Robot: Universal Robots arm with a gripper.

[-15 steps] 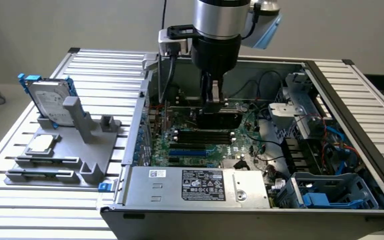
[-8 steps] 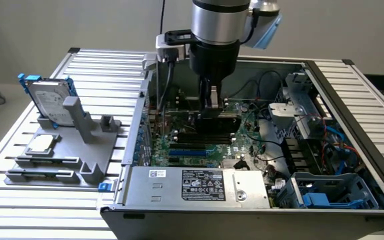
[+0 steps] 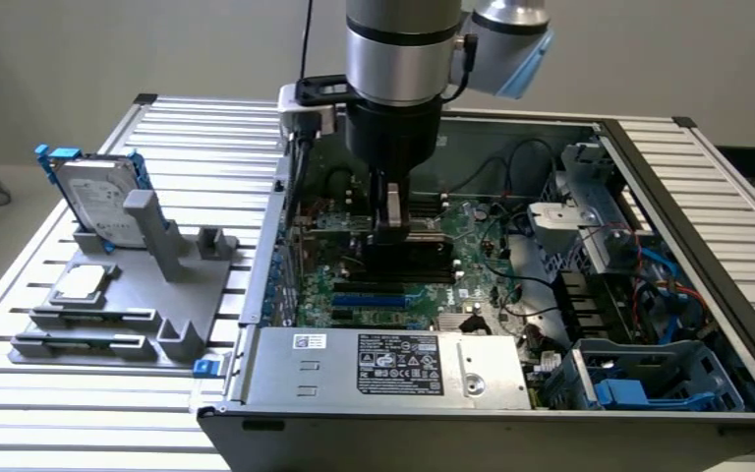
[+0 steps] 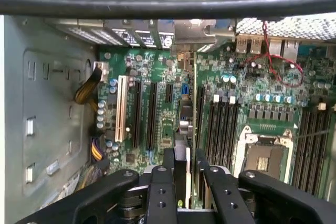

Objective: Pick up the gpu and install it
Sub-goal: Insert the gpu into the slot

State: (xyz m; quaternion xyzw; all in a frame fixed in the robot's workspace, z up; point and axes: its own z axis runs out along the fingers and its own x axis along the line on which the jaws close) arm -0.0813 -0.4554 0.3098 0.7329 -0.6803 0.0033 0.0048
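Black-shrouded, the gpu [image 3: 411,258] stood on edge in my pinching jaws, low over the motherboard [image 4: 168,124], twelve o'clock of the power supply [image 3: 391,362]; pickup done, I judged, seating not yet.

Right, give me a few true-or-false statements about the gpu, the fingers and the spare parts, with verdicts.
1. The fingers grip the gpu over the motherboard. True.
2. The hard drive lies flat inside the case. False: it stands upright in the grey stand, outside the case.
3. The CPU chip rests on the grey stand. True.
4. The case is closed up. False: its side is open and the motherboard is exposed.
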